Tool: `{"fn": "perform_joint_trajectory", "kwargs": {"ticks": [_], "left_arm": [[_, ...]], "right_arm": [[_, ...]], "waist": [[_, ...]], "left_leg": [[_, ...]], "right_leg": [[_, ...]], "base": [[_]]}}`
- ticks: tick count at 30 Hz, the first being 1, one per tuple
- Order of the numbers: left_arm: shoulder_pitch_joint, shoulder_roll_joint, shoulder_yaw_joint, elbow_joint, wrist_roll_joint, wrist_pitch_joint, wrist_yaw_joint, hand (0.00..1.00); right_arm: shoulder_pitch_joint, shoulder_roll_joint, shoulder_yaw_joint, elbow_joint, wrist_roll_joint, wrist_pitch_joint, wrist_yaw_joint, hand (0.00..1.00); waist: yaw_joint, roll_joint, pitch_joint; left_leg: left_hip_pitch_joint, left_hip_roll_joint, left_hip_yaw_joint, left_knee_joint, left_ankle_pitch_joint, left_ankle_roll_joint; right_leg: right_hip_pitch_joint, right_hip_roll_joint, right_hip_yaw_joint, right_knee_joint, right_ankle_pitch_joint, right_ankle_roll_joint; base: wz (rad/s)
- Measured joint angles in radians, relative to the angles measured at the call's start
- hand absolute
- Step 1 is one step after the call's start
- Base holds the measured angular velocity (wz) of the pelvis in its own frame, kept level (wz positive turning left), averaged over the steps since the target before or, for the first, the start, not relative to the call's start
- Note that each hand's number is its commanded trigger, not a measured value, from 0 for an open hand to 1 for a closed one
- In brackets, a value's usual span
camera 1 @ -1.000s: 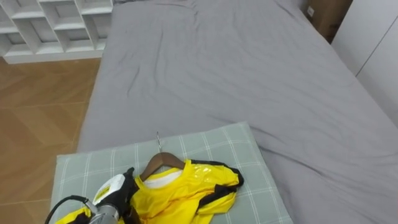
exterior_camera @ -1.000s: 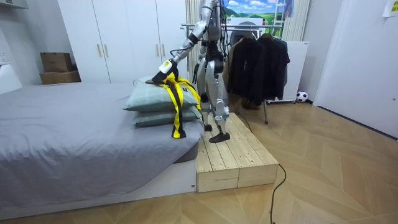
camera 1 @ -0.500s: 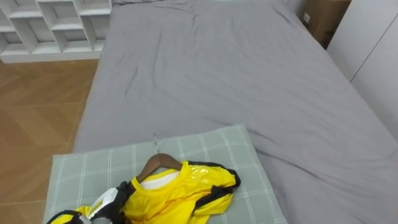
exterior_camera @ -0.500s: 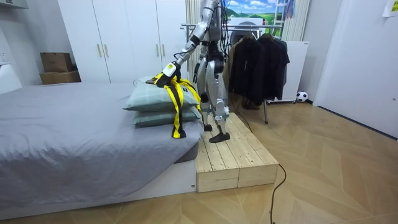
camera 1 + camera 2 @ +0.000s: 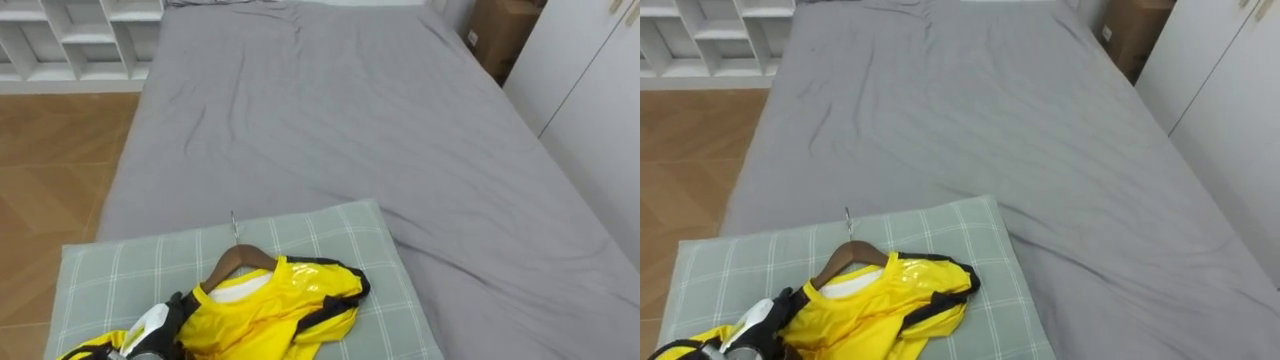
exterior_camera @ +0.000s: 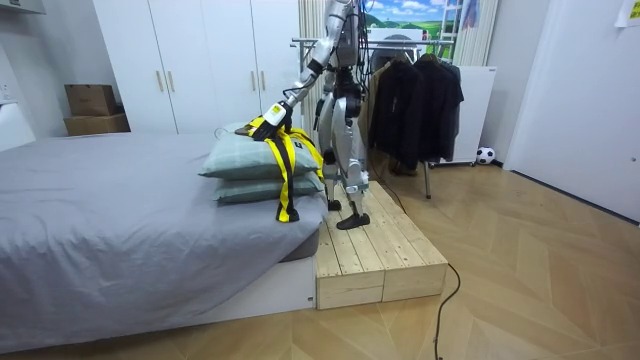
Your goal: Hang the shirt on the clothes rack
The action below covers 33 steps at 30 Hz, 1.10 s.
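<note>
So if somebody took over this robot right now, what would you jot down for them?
Left robot hand: at the yellow garment; I cannot tell whether it grips.
Things: the garment lies on the checked pillow on the grey bed, with a wooden hanger in its neck. The robot stands on the wooden platform beside the bed.
Done: the garment seems to be on its hanger.
Left: lift it and hang it beside the dark clothes behind the robot.
</note>
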State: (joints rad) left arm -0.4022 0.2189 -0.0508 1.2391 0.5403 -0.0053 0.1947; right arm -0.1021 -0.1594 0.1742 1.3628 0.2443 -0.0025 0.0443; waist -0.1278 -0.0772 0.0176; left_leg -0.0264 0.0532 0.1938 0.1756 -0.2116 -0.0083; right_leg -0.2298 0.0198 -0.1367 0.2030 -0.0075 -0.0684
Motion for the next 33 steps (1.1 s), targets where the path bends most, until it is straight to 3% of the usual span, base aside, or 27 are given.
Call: {"fn": "perform_joint_trajectory", "kwargs": {"ticks": [5, 15, 30, 31, 32, 33], "left_arm": [[-0.008, 0.002, 0.01, 0.001, -0.005, 0.001, 0.002, 0.0], [-0.087, 0.005, 0.008, 0.04, -0.037, 0.006, -0.004, 0.0], [-0.149, 0.024, 0.005, 0.039, -0.036, 0.03, -0.031, 0.0], [-0.15, 0.026, 0.004, 0.039, -0.036, 0.029, -0.034, 0.06], [-0.151, 0.027, 0.004, 0.039, -0.036, 0.029, -0.034, 0.2], [-0.151, 0.029, -0.001, 0.039, -0.036, 0.029, -0.035, 0.58]], "right_arm": [[-0.015, 0.0, 0.0, -0.001, -0.01, 0.0, 0.0, 0.0], [-0.056, 0.007, 0.001, -0.002, -0.014, -0.018, -0.009, 0.0], [-0.069, -0.001, 0.002, -0.001, -0.008, -0.021, -0.008, 0.0], [-0.072, -0.002, 0.002, -0.001, -0.008, -0.022, -0.008, 0.0], [-0.073, -0.002, 0.002, -0.001, -0.008, -0.022, -0.007, 0.0], [-0.073, -0.003, 0.002, -0.001, -0.008, -0.023, -0.007, 0.0]], "waist": [[-0.001, 0.008, 0.002], [-0.009, 0.015, 0.0074], [-0.009, 0.044, 0.0243], [-0.01, 0.048, 0.0259], [-0.01, 0.049, 0.0257], [-0.01, 0.053, 0.0255]], "left_leg": [[-0.021, 0.005, 0.001, 0.01, -0.001, -0.003], [-0.101, 0.005, -0.007, 0.067, 0.002, -0.007], [-0.137, 0.004, -0.013, 0.067, 0.002, -0.006], [-0.139, 0.004, -0.014, 0.069, 0.002, -0.006], [-0.139, 0.004, -0.015, 0.069, 0.002, -0.006], [-0.14, 0.004, -0.015, 0.069, 0.002, -0.006]], "right_leg": [[-0.017, -0.001, -0.004, 0.001, 0.004, -0.007], [-0.066, -0.016, -0.021, 0.001, 0.01, -0.011], [-0.093, -0.019, -0.028, -0.001, 0.022, -0.014], [-0.094, -0.019, -0.029, -0.001, 0.022, -0.014], [-0.094, -0.019, -0.029, -0.001, 0.022, -0.014], [-0.094, -0.019, -0.029, -0.001, 0.022, -0.014]], "base": [[0.0], [0.05], [0.02], [0.0], [0.0], [0.0]]}}
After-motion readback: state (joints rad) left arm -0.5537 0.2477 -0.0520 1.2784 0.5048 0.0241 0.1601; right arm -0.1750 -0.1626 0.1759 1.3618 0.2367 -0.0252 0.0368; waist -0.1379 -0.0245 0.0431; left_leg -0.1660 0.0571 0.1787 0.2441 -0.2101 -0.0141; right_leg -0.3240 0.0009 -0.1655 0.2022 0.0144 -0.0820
